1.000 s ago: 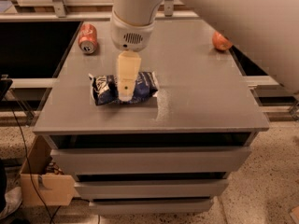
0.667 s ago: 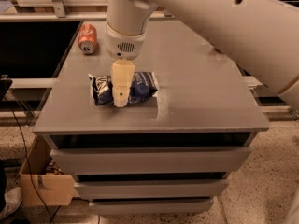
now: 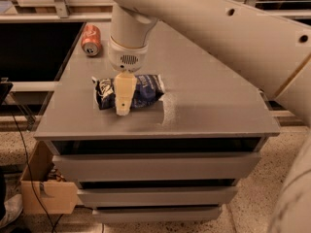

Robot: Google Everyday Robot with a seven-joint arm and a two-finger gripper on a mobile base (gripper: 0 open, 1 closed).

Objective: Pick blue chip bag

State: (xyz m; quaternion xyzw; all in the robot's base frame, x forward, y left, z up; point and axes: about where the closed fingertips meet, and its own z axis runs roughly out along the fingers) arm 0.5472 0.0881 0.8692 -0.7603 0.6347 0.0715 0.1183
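Grasp step: the gripper (image 3: 122, 107), whose grip state cannot be told, sits low over the blue chip bag (image 3: 148, 89), which lies directly under and behind it on the tabletop (image 3: 218, 106); the next move likely calls for a firm pinch, then a lift.

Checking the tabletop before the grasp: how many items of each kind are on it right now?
Chip bags: 1, the blue chip bag
Soda cans: 1, the orange soda can
Total in view: 2
The gripper is down over the bag's middle; the arm hides the far right of the top.
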